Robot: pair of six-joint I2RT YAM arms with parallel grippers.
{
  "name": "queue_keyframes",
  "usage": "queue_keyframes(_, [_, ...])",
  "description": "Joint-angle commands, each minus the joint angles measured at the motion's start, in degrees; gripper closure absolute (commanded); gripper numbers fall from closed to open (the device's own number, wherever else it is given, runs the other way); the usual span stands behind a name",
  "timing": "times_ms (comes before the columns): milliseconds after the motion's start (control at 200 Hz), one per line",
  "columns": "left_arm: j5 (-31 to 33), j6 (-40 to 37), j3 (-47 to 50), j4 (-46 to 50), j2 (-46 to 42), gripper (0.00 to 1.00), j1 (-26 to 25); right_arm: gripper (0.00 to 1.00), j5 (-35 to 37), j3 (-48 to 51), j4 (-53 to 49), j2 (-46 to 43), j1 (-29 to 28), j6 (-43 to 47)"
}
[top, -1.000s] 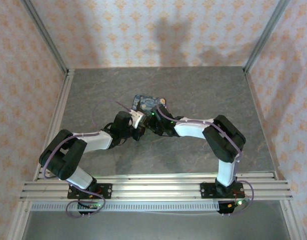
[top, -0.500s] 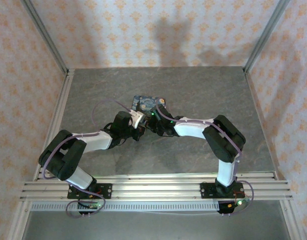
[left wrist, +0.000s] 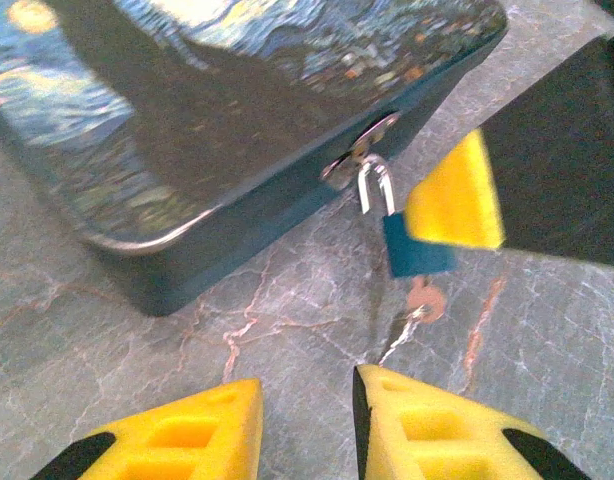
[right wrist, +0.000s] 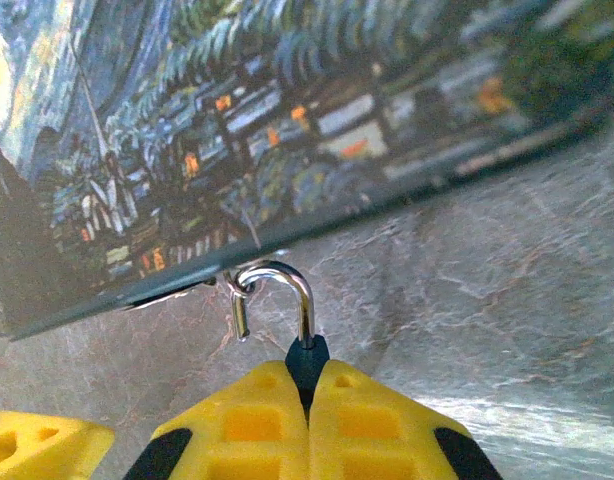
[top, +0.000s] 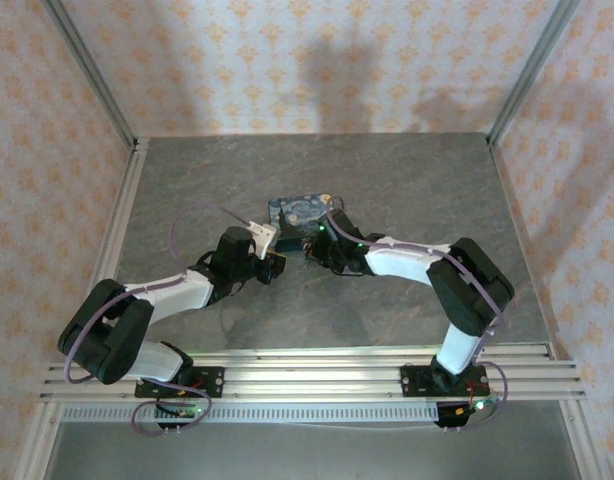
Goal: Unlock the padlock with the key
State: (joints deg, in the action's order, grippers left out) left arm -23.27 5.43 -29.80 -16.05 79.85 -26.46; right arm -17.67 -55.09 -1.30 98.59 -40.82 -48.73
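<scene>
The small blue padlock (left wrist: 417, 256) hangs from the hasp on the front of the swirl-painted box (left wrist: 227, 110). A coppery key (left wrist: 424, 300) sticks out of the padlock's underside. My right gripper (right wrist: 308, 366) is shut on the padlock body (right wrist: 307, 356). The silver shackle (right wrist: 277, 290) is hooked through the hasp, and one of its legs ends free, outside the body. My left gripper (left wrist: 307, 382) is open just short of the key, with bare table between its yellow fingers (left wrist: 202, 430). From above, the left gripper (top: 274, 263) and the right gripper (top: 312, 244) are a short gap apart in front of the box (top: 299, 210).
The box sits mid-table on the grey marbled table (top: 407, 180). Aluminium rails (top: 307, 375) run along the near edge and papered walls stand on three sides. The right gripper's yellow fingertip (left wrist: 455, 195) shows beside the padlock in the left wrist view.
My left gripper has shifted slightly left. The right arm and the box have shifted slightly right.
</scene>
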Motion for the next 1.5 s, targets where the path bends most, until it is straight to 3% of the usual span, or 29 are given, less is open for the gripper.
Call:
queue_keyframes(0, [1.2, 1.7, 0.5, 0.8, -0.9, 0.70, 0.2, 1.00, -1.7, 1.2, -1.0, -2.9, 1.7, 3.6])
queue_keyframes(450, [1.4, 3.7, 1.0, -0.9, 0.4, 0.72, 0.3, 1.00, 0.8, 3.6, 4.2, -3.3, 2.4, -9.3])
queue_keyframes(701, [5.2, 4.0, 1.9, 1.6, -2.6, 0.71, 0.3, 1.00, 3.8, 4.9, 6.4, -3.4, 2.3, -14.8])
queue_keyframes(1491, [8.3, 3.9, 5.0, 6.5, -11.8, 0.69, 0.3, 1.00, 13.7, 2.0, 6.0, -1.6, 0.1, -22.5])
